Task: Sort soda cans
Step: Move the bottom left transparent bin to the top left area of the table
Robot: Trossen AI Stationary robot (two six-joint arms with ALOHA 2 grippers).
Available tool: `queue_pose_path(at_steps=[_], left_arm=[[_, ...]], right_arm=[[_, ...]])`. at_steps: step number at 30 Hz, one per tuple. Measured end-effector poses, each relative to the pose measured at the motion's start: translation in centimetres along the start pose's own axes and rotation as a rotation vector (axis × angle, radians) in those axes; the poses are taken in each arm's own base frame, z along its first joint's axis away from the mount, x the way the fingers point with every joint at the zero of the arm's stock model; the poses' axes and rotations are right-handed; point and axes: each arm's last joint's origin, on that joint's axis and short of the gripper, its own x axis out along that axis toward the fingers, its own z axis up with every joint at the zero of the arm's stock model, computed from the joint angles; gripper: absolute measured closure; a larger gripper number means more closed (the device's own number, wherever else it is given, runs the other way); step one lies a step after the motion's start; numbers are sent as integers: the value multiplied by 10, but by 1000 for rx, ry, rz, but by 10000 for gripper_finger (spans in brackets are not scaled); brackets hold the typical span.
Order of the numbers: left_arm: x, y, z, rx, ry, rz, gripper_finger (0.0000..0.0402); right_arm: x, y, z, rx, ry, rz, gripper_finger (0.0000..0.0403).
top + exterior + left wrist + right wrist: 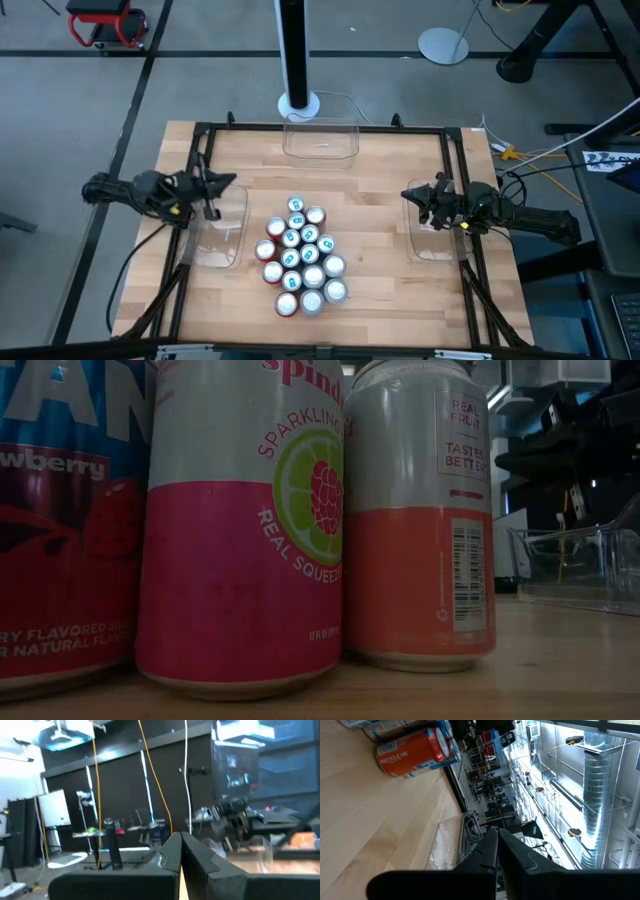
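The soda cans (301, 257) stand upright in one tight cluster on the wooden table (380, 200), near its front edge and about midway between the two arms. From above their silver tops show, with red bodies mostly on the left side of the cluster and blue-teal and white ones in the middle and on the right. In the low view three cans fill the picture: a blue and red can (65, 520) with a berry drawing, a pink and grey can (245, 525) with a raspberry and lime picture, and a grey and orange can (420, 510) with a barcode; they stand side by side, very close together. The left gripper (213, 190) hangs above the clear bin (222, 228) at the left side of the table, its fingers (172, 855) pressed together and holding nothing. The right gripper (415, 197) is above the clear bin (437, 232) at the right side, its fingers (492, 847) also pressed together and empty. A third clear bin (321, 138) stands at the far edge of the table, in front of a white post (293, 50). All three bins have no cans inside. In the right wrist view a red can (412, 752) shows on the wood, well apart from that gripper.
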Motion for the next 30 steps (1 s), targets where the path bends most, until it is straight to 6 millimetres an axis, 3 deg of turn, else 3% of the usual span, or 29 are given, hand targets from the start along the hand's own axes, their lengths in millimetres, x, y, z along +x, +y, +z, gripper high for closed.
queue_pose_path(at_steps=[10,14,19,26,30], left_arm=[[39,3,71,126,220,57,400],[54,1,88,136,358,79,399],[61,-3,88,72,562,79,398],[55,-11,63,-8,920,48,398],[51,-13,54,-35,1026,102,398]], right_arm=[[0,0,0,0,-1,0,388],[0,0,0,0,0,0,388],[0,0,0,0,0,0,388],[0,0,0,0,0,0,388],[0,0,0,0,0,0,388]])
